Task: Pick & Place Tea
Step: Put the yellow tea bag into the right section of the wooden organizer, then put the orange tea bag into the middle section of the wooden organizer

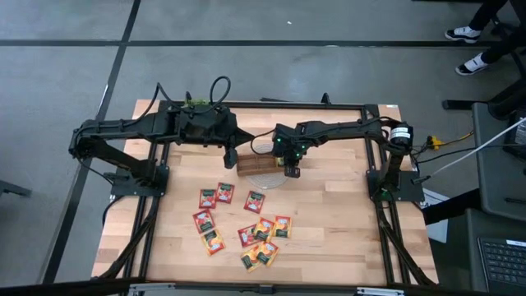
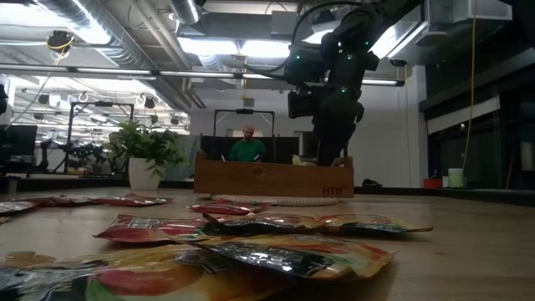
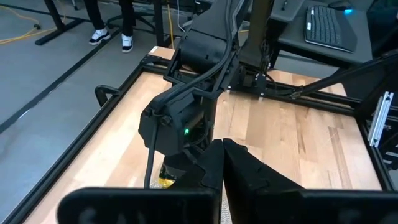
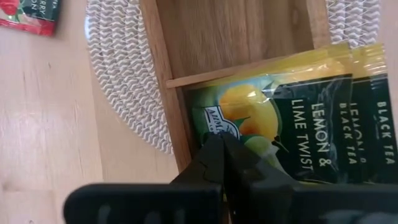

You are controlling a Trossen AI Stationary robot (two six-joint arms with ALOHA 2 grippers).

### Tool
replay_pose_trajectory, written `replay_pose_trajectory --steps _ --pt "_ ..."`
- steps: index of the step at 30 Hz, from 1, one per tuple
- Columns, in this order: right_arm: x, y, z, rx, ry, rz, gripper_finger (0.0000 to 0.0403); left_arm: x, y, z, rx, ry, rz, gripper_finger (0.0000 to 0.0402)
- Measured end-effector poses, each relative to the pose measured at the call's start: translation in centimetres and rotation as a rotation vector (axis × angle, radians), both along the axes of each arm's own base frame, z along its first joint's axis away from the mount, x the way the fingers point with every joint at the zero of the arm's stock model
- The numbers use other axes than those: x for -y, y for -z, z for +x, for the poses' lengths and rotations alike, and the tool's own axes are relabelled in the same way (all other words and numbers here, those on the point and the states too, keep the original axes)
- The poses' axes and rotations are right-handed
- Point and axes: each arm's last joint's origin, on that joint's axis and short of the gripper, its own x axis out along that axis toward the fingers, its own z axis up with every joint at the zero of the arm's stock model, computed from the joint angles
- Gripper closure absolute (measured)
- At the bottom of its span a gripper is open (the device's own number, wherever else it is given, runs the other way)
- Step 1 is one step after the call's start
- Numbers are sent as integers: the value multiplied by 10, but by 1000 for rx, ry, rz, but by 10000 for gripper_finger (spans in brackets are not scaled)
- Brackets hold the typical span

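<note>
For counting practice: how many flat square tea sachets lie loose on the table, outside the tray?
10 flat square tea sachets: three nearest the brown wooden tray, two left, five clustered right. Overlaps may hide more.

Light wooden table [image 1: 329,238], plank-surfaced, framed by dark rails. Directly on it: round woven white mat [image 4: 118,87] beneath a brown wooden tray [image 2: 273,177] at the far centre; red, orange and yellow-green tea sachets [image 1: 246,220] scattered flat across the near half, several overlapping. Potted plant [image 2: 146,155] near the tray.
</note>
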Motion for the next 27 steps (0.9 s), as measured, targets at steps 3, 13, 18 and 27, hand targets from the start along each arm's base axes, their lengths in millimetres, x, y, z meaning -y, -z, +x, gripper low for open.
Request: replay_pose_trajectory --steps 3,13,18,27 --pt "0 0 0 2 0 18 402 0 0 0 0 0 0 398" --pt "-3 -17 -3 18 25 91 403 0 0 0 0 1 2 396" --pt "-3 -33 -1 23 24 91 403 0 0 0 -1 2 2 399" --pt "-9 -67 4 21 -11 163 403 2 1 0 -7 14 -3 393"
